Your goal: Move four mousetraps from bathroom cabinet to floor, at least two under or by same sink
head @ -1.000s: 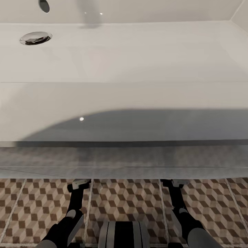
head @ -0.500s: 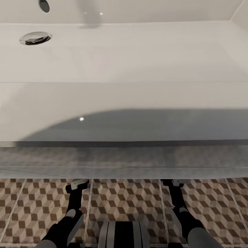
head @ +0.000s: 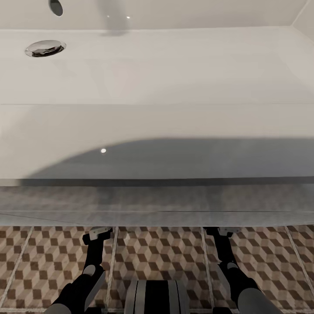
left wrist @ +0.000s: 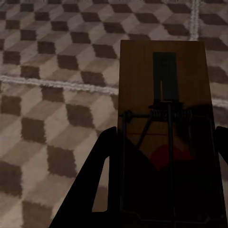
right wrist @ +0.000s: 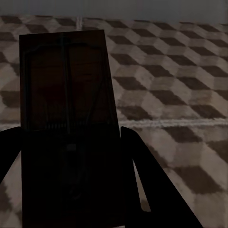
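Head view: a white sink (head: pixel 174 65) is faced, both arms reaching under it above the bathroom floor (head: pixel 157 257). One mousetrap (left wrist: pixel 166 137) is grasped in the left hand (left wrist: pixel 161 190), another mousetrap (right wrist: pixel 66 118) in the right hand (right wrist: pixel 71 190). Neither is yet set down; the remaining two are judged outstanding.

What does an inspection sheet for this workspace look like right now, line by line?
Surface: cube-pattern tiled floor below a white sink with a chrome drain.
Job's things: one mousetrap between the fingers of the left claw, another mousetrap in the right claw; both over the tiles, whether touching them cannot be told.
Clutter: nothing seen.
Claws: each shut on a trap, reaching under the sink's front edge.
Cables: nothing seen.
Surroundings: white wall behind the sink.
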`<state>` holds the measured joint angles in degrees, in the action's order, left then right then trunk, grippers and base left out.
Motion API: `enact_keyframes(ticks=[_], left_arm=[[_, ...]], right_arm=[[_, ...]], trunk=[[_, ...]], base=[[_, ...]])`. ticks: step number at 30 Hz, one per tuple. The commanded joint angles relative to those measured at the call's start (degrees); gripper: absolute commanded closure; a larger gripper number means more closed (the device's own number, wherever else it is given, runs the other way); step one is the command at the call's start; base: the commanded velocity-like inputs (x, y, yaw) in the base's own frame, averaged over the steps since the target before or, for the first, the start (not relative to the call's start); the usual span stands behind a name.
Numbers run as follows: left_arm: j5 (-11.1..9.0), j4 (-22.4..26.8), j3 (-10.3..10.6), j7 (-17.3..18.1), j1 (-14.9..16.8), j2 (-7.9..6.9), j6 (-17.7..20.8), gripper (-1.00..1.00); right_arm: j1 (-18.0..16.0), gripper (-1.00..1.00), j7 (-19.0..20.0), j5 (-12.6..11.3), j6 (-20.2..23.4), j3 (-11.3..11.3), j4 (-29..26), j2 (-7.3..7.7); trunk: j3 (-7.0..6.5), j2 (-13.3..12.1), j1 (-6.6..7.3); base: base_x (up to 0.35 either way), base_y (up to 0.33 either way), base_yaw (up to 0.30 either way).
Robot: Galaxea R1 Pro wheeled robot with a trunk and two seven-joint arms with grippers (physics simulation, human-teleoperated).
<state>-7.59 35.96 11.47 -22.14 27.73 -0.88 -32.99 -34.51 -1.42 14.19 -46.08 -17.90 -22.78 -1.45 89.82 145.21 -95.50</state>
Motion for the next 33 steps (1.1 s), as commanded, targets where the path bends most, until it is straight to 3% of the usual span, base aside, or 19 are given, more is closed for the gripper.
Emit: enact_keyframes(ticks=[1,27,29,33], left_arm=[[-0.50,-0.01,0.49,-0.44,0.04,-0.12,-0.21,1.00],[-0.11,1.85,0.49,-1.24,0.04,0.44,0.44,1.00],[1.68,2.33,0.54,-2.52,0.04,0.54,0.50,1.00],[7.48,2.56,0.35,-5.39,0.04,0.66,0.54,1.00]], right_arm=[[-0.03,1.00,0.10,0.46,-0.11,-0.39,0.02,-0.05],[-0.03,1.00,0.10,0.49,-0.39,-0.39,0.06,-0.05],[-0.03,1.00,0.10,0.39,-0.35,-0.39,0.16,-0.05],[-0.03,1.00,0.10,0.46,-0.40,-0.36,0.25,-0.05]], trunk=[[0.03,0.01,0.01],[0.03,0.01,0.01],[0.03,0.01,0.01],[0.03,0.01,0.01]], base=[[0.000,0.000,0.000],[0.000,0.000,0.000],[0.000,0.000,0.000],[0.000,0.000,0.000]])
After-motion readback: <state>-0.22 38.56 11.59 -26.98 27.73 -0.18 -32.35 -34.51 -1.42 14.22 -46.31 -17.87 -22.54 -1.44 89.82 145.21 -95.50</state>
